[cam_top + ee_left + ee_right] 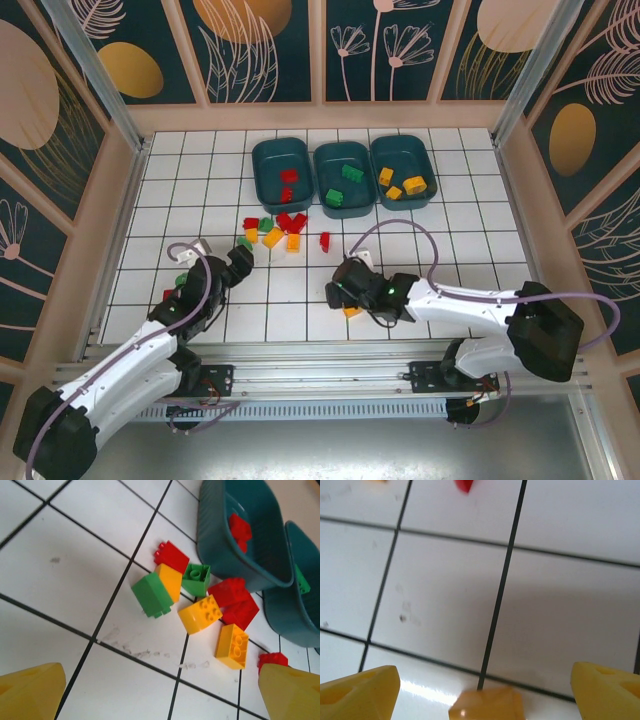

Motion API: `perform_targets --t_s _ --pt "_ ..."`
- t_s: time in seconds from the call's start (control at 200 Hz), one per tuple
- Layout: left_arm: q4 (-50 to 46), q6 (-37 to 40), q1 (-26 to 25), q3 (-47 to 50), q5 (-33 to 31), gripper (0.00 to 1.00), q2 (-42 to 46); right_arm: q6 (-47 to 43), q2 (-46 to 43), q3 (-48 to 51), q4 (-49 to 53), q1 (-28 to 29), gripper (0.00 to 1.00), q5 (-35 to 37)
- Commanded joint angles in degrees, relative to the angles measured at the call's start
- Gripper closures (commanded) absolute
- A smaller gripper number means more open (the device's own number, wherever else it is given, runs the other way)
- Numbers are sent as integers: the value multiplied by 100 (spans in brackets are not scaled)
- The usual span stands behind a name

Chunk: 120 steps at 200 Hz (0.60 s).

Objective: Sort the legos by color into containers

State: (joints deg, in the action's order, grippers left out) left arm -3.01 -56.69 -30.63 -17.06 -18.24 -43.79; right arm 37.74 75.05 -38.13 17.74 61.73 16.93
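Three dark teal containers stand in a row at the back: the left one (268,160) holds red legos, the middle one (331,163) green, the right one (404,160) yellow. A mixed pile of red, green and yellow legos (275,228) lies in front of them, and in the left wrist view I see that pile (200,597) ahead of my open left gripper (160,692). My left gripper (240,260) hovers just short of the pile. My right gripper (338,290) is open over a yellow-orange lego (487,706) that lies loose between its wide-spread fingers (360,695).
A single red lego (325,240) lies between the pile and my right gripper. A green lego (181,278) and a red one (167,294) sit left of my left arm. Wooden walls close in the tiled floor on three sides.
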Motion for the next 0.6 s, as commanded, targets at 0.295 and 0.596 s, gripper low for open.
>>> perform_targets --t_s 0.295,0.596 --pt "367 7 30 -61 273 2 30 31 684 89 -200 191 45 153" --pt "205 75 20 -59 88 2 261 -357 506 -311 -49 -241 73 614"
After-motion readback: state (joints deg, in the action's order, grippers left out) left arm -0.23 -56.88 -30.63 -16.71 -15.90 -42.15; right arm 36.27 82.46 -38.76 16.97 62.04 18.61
